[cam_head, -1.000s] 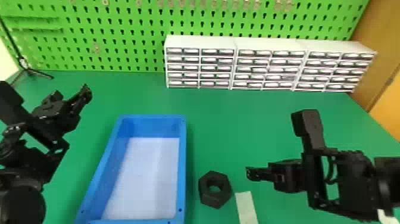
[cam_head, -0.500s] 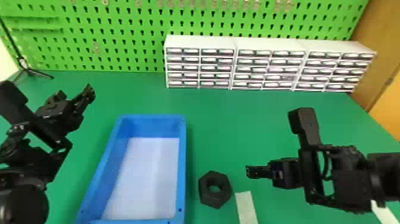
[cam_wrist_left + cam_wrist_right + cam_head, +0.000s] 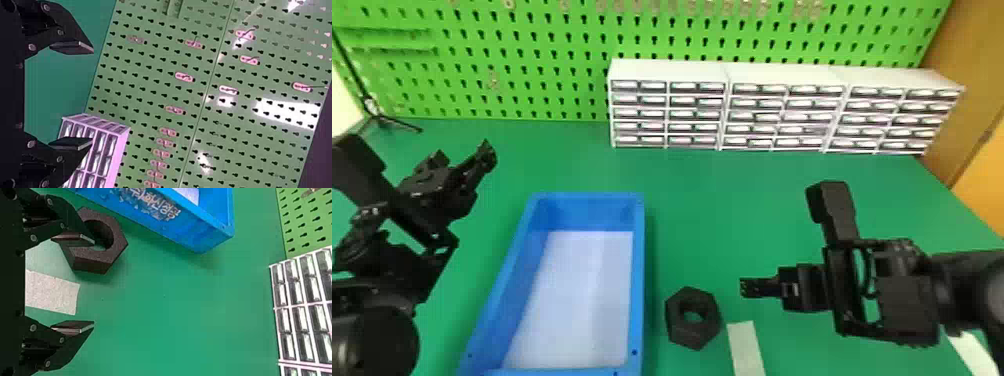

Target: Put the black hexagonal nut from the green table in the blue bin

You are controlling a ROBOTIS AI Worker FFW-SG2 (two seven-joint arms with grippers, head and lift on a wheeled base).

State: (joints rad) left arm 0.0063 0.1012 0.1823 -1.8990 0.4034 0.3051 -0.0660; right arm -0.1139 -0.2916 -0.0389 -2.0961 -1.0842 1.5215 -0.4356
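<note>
One black hexagonal nut (image 3: pixel 677 325), thick, matte, round-holed.

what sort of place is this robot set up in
Probably a workshop or a lab work cell: a green pegboard stands behind the table, with small-drawer cabinets in front of it.

Three cameras, one green table (image 3: pixel 712 200)
Head looks forward and down; left wrist faces the pegboard (image 3: pixel 137 94); right wrist, nearer the blue bin (image 3: pixel 188 227), looks down; all share the drawers (image 3: pixel 667 70).
</note>
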